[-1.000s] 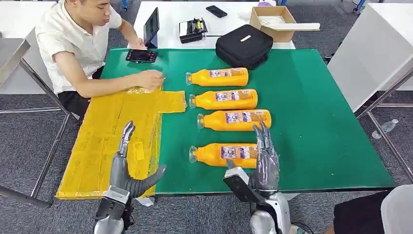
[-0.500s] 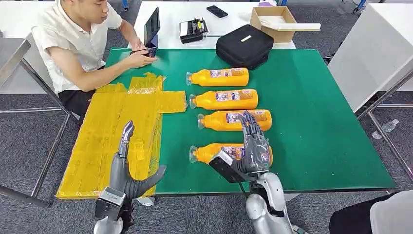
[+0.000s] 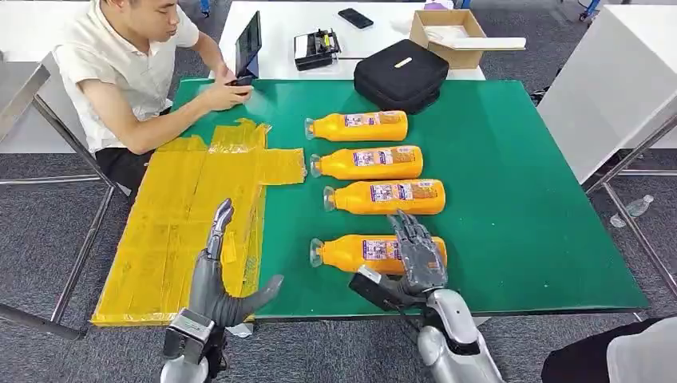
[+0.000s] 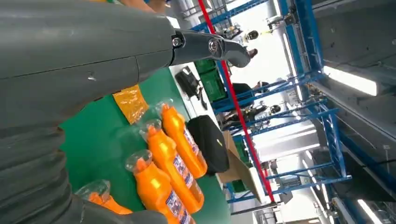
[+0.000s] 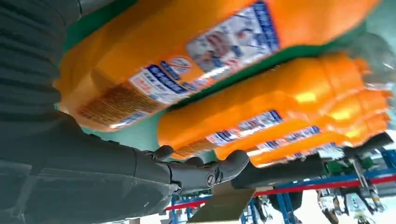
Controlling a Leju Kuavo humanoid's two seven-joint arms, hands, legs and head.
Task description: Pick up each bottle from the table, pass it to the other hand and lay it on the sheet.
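Four orange bottles lie on their sides in a column down the middle of the green table (image 3: 519, 199), caps pointing toward the yellow sheet (image 3: 184, 223) that covers the table's left part. The nearest bottle (image 3: 359, 252) lies close to the front edge. The right hand (image 3: 415, 254) hangs over its base end with fingers spread and extended, palm down; whether they touch the bottle I cannot tell, and nothing is gripped yet. The left hand (image 3: 217, 275) waits at the front edge over the sheet, fingers apart and holding nothing.

The risks, as I judge them: the bottle is round and lies free, so fingers closing off-centre could roll it toward the front edge or into the second bottle (image 3: 385, 196) just behind it. Gripping so near the base may also let the cap end sag during the handover. A person (image 3: 128, 72) sits at the far left corner, a forearm close to the sheet, which could interfere with placing.
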